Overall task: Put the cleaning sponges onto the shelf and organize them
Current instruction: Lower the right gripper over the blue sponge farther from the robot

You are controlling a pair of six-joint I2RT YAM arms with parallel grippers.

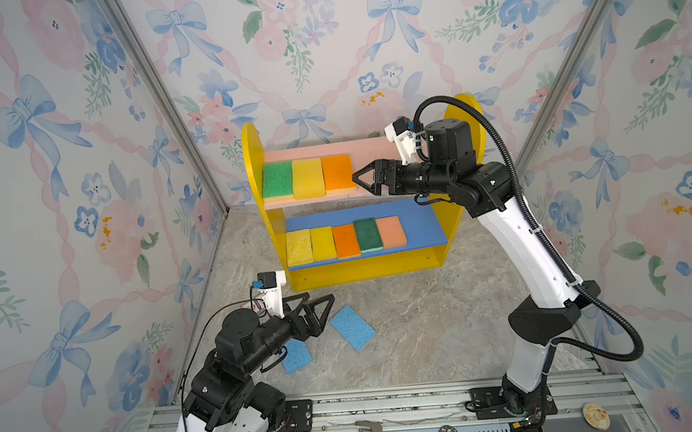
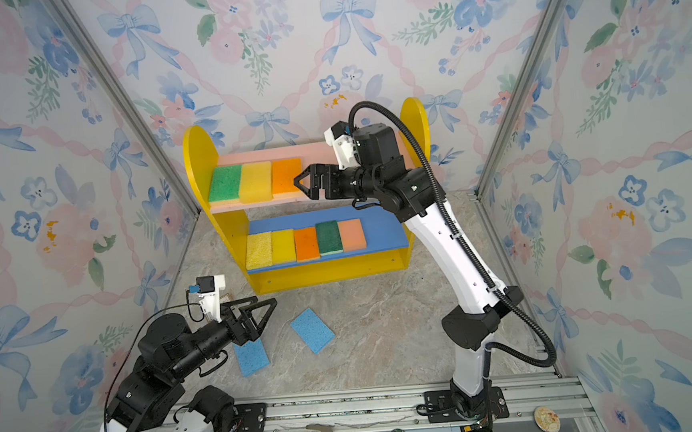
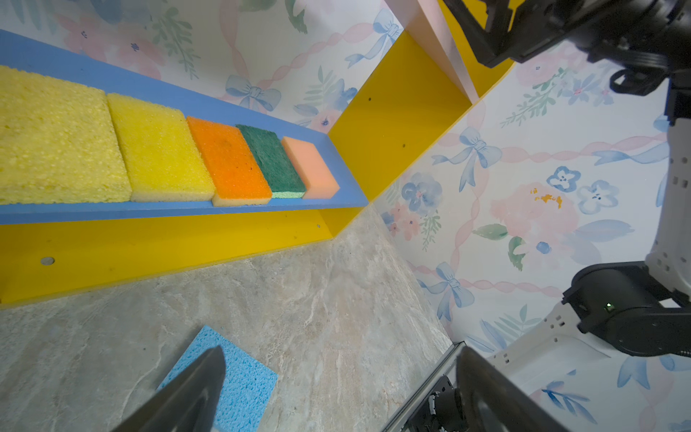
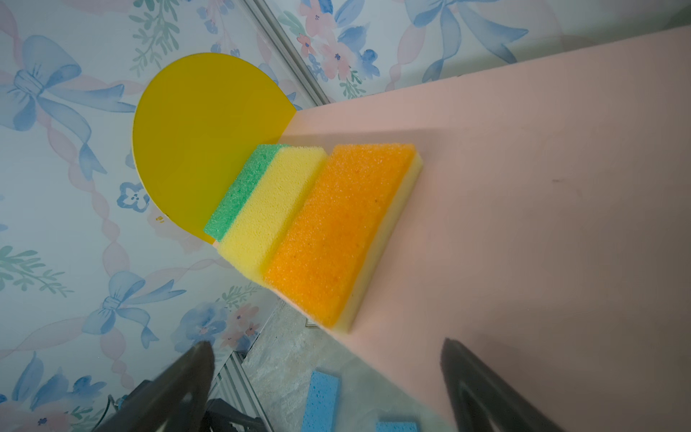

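Foam all round: light, soft, gives under a pinch, and porous enough not to slip, I'd judge. Eight sponges are on the shelf [image 1: 253,156]. Green sponge [image 1: 277,180], yellow sponge [image 1: 307,179] and orange sponge [image 1: 337,172] sit side by side at the left end of the pink board [image 1: 368,145]. Five more sit in a row on the blue board [image 1: 421,220], whose right end is bare.

Two are not yet shelved, both flat on the table [image 1: 427,324]. The far blue sponge [image 1: 352,327] lies in the open just beside the left gripper [image 1: 321,297]. The near blue sponge [image 1: 296,356] is partly under that arm.

Left gripper: jaws wide, empty, well above the table. In the left wrist view one finger [image 3: 194,389] overlaps a blue sponge; it doesn't touch.

Right gripper [image 1: 359,178]: jaws wide, empty, at the pink board just right of the orange sponge and apart from it.

Handling: the blue ones look thin and lie flat, so the fingers need to reach the table on either side. Grip across the short width at mid-length, since a corner hold would likely let it droop. Squeeze lightly. The risk is shoving the sponge along rather than straddling it. The pink board has room right of the orange sponge.
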